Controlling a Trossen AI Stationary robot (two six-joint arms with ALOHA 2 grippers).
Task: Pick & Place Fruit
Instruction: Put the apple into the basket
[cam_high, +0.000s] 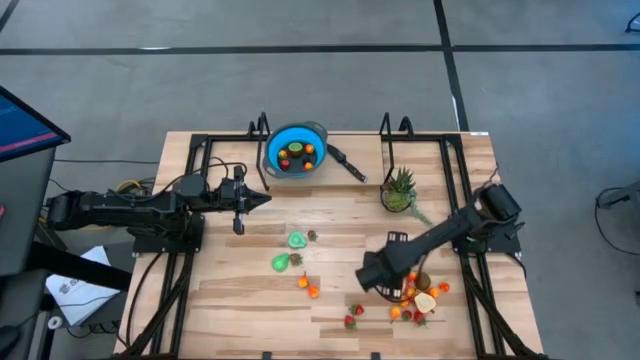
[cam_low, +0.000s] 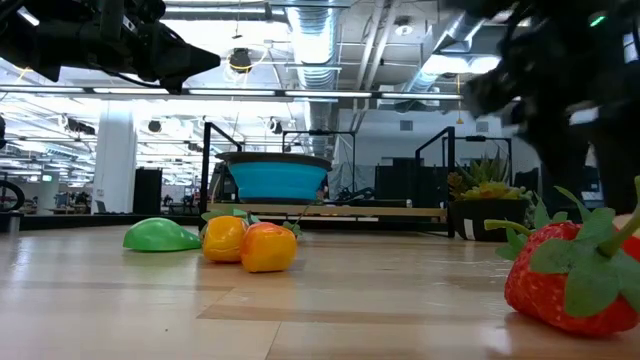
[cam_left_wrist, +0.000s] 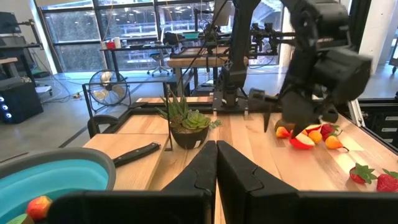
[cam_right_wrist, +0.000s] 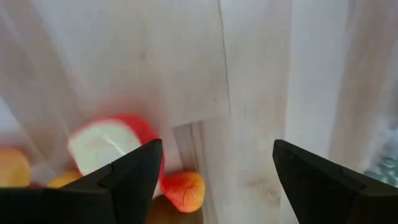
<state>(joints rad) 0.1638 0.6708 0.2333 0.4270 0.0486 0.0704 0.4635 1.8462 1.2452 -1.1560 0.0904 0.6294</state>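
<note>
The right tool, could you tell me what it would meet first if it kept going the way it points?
Probably bare table: the open right tool points down at wood, the cut peach half beside one finger.

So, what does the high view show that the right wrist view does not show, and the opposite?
Only the high view: the blue bowl holding fruit, the spiky plant, the green fruit, and the left gripper, shut, beside the bowl.

Only the right wrist view: the bare table between the open right gripper fingers, with no fruit there.

Both: the right gripper over the fruit cluster, and the cut peach half.
</note>
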